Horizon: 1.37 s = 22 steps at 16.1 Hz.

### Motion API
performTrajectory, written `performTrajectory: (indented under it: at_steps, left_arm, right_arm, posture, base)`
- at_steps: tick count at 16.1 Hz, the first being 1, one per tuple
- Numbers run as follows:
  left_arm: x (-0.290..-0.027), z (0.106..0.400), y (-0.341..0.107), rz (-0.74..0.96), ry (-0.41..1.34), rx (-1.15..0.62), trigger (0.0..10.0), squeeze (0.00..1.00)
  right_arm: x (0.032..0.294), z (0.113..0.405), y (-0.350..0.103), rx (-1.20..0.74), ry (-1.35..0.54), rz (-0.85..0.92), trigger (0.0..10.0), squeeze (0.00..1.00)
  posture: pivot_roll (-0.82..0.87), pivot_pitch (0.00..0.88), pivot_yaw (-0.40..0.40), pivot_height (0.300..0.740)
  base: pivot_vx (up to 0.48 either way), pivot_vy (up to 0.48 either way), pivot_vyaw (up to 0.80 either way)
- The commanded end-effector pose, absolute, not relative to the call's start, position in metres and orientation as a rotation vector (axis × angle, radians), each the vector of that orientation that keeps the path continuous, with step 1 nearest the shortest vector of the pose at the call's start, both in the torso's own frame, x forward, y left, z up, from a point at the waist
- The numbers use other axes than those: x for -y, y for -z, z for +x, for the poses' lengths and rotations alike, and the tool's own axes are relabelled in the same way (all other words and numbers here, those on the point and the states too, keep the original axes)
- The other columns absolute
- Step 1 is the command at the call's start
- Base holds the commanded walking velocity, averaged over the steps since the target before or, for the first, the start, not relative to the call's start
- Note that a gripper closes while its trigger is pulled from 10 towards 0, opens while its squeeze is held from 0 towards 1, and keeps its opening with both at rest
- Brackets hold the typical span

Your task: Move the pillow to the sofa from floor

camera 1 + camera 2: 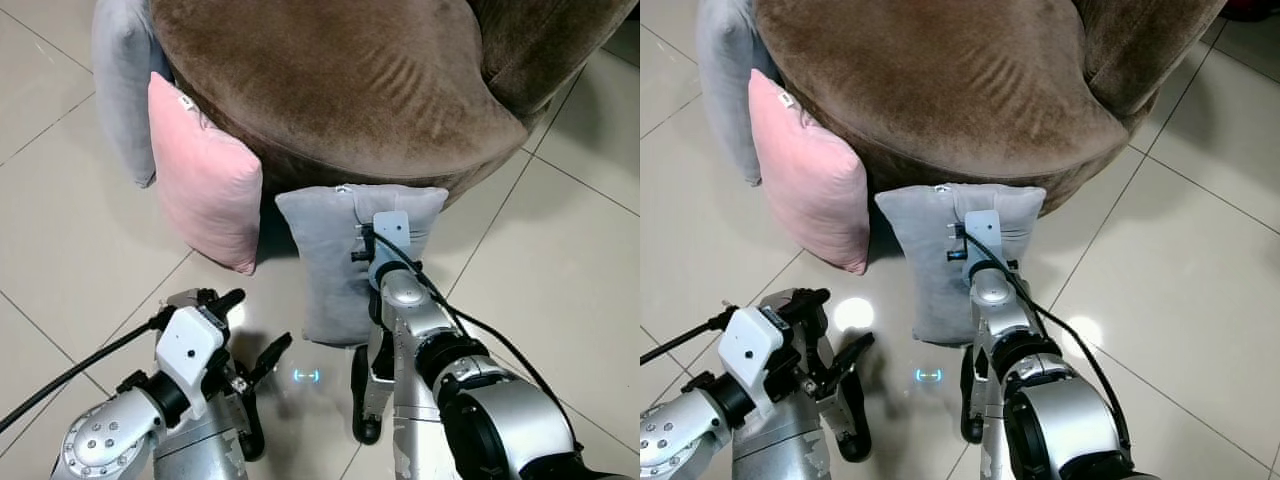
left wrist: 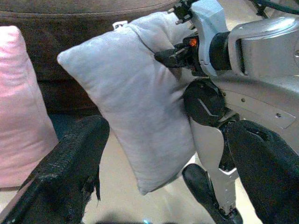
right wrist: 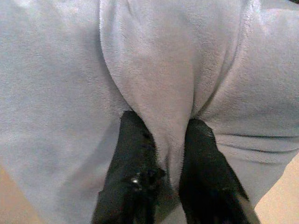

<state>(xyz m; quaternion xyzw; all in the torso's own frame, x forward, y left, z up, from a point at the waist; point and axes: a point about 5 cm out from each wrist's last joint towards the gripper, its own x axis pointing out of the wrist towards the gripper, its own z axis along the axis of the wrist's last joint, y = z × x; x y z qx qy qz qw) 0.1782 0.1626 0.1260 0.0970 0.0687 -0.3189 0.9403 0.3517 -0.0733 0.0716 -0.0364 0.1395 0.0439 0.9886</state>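
A grey pillow (image 1: 330, 270) stands on edge against the front of the brown sofa (image 1: 340, 80), its lower corner down at the floor tiles. My right gripper (image 3: 161, 135) is shut on it, its two black fingers (image 3: 133, 163) pinching a fold of the grey fabric near the pillow's upper middle. My left gripper (image 1: 255, 325) hangs low to the left of the pillow, open and holding nothing. In the left wrist view the pillow (image 2: 135, 107) shows between that gripper's spread fingers (image 2: 65, 172), still some way off.
A pink pillow (image 1: 205, 180) leans on the sofa's left side, with a light grey cushion (image 1: 120, 70) behind it. Pale tiled floor (image 1: 80, 260) spreads left and right of the sofa. The sofa seat is broad and bare.
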Motion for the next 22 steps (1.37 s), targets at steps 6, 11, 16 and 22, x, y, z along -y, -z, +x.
performTrajectory:
  at_steps: [6,11,16,22]
  left_arm:
    - [-0.158,0.174,-0.118,0.170,0.704,-0.185,10.0,0.00]
    - [-0.161,0.182,-0.117,0.154,0.634,-0.158,10.0,0.00]
    - [-0.174,0.180,-0.119,0.157,0.531,-0.130,10.0,0.00]
    - [-0.179,0.188,-0.133,0.154,0.376,-0.017,10.0,0.00]
  right_arm:
    - [0.066,0.341,-0.057,-0.341,-0.218,-0.031,0.0,0.00]
    - [0.045,0.325,-0.059,-0.234,-0.594,0.057,0.0,0.00]
    - [0.057,0.302,-0.078,-0.056,-0.757,0.222,0.0,0.00]
    - [0.106,0.297,-0.202,0.359,-0.515,0.704,0.0,0.00]
  posture:
    - [0.08,0.320,-0.049,0.460]
    - [0.08,0.247,-0.053,0.460]
    - [0.08,0.181,-0.049,0.460]
    - [0.07,0.042,-0.050,0.460]
  base:
    - [0.000,0.000,0.00]
    - [0.000,0.000,0.00]
    - [0.000,0.000,0.00]
    - [0.000,0.000,0.00]
